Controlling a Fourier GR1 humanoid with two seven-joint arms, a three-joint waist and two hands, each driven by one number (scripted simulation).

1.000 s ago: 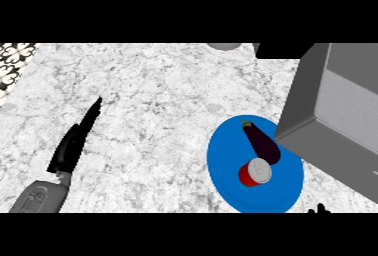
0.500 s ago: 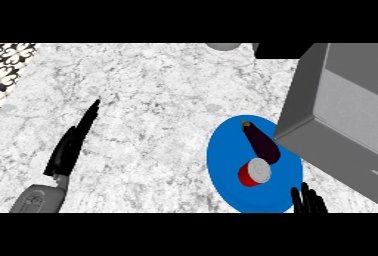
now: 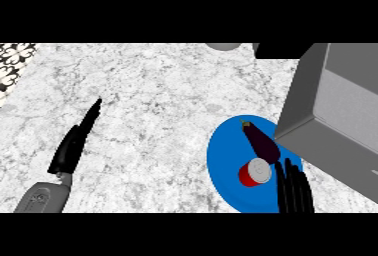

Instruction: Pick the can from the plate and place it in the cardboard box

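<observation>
A red can (image 3: 253, 174) with a silver top stands on the blue plate (image 3: 226, 165) at the lower right, next to a dark purple eggplant (image 3: 262, 142). My right hand (image 3: 293, 187) comes up from the lower edge just right of the can, fingers straight and open, holding nothing. The grey cardboard box (image 3: 341, 110) fills the right side, its corner overhanging the plate's right rim. My left hand (image 3: 74, 145) rests open at the left, fingers pointing up the counter.
The counter (image 3: 162, 105) is white-grey marble. A patterned tile strip (image 3: 13, 57) lies at the far left. A grey round object (image 3: 222, 46) and a dark block (image 3: 280, 49) sit at the counter's back edge.
My right hand has risen from the lower edge and now reaches alongside the can. The left hand, can, eggplant and plate have stayed put.
</observation>
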